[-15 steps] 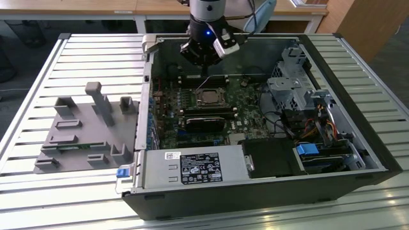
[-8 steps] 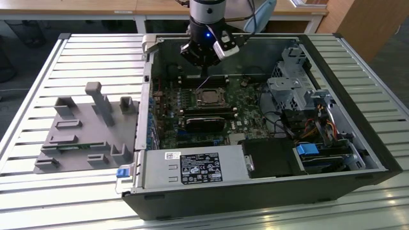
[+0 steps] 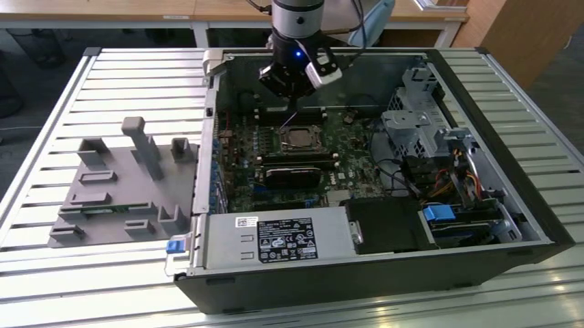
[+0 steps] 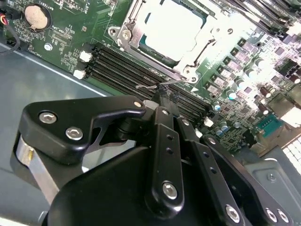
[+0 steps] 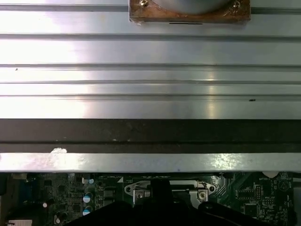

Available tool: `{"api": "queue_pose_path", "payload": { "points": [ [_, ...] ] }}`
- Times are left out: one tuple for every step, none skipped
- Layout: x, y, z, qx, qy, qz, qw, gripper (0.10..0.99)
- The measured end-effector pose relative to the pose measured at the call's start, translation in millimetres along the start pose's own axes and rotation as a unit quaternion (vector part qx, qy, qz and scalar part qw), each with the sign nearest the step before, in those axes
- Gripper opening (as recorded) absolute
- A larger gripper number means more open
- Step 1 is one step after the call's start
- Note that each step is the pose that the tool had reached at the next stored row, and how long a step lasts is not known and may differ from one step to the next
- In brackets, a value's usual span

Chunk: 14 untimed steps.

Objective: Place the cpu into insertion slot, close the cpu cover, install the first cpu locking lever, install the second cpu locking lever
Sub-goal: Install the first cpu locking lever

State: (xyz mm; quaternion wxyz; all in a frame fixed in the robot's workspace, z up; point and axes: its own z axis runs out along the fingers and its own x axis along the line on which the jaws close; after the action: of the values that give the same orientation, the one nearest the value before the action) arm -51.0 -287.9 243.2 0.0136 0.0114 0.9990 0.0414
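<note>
item, nearest: power supply [image 3: 273, 239] at the front of the open case.

item, mid-board: the cpu [image 4: 174, 26], pale metal top, seated in the insertion slot [image 3: 282, 140]; placing looks done. the cpu cover [image 4: 155, 54] lies down around it, the chip showing through its window (closing also done, by my reading).

item, just past the slot: one locking lever [image 4: 176, 81], a thin wire with a hooked end, standing loose and not latched. the other lever cannot be made out, so lever work appears to remain.

item, farthest: gripper [image 4: 162, 96], fingers drawn together, tip at the lever's wire; whether it pinches or merely touches, i cannot tell. the cpu sits just beside it, apart.
</note>
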Motion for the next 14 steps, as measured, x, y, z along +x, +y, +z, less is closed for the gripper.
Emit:
{"api": "queue_pose_path", "payload": {
  "points": [
    [-0.5, 0.0, 0.3, 0.0001, 0.0000, 0.000, 1.0000, 0.106],
    [-1.2, 0.0, 0.7, 0.0001, 0.0001, 0.000, 1.0000, 0.106],
    [-2.1, 0.0, 1.1, 0.0000, 0.0000, 0.000, 1.0000, 0.106],
    [-2.9, -0.1, 1.5, 0.0000, 0.0000, 0.000, 1.0000, 0.106],
    [-3.8, -0.1, 1.9, 0.0000, 0.0000, 0.000, 1.0000, 0.106],
    [-4.6, -0.1, 2.3, 0.0000, 0.0000, 0.000, 1.0000, 0.106],
    [-5.4, -0.1, 2.7, 0.0000, 0.0000, 0.000, 1.0000, 0.106],
    [-6.3, -0.1, 3.1, 0.0000, 0.0000, 0.000, 1.0000, 0.106],
    [-7.1, -0.1, 3.6, -0.0001, 0.0000, 0.000, 1.0000, 0.106],
    [-7.8, -0.2, 4.4, -0.0001, -0.0001, 0.000, 1.0000, 0.106],
    [-8.6, -0.2, 5.1, -0.0001, 0.0000, 0.000, 1.0000, 0.106],
    [-9.5, -0.3, 5.9, 0.0000, 0.0000, 0.000, 1.0000, 0.106],
    [-10.6, -0.3, 6.7, 0.0000, 0.0000, 0.000, 1.0000, 0.106],
    [-11.6, -0.4, 7.7, 0.0000, 0.0000, 0.000, 1.0000, 0.106]
  ]
}}
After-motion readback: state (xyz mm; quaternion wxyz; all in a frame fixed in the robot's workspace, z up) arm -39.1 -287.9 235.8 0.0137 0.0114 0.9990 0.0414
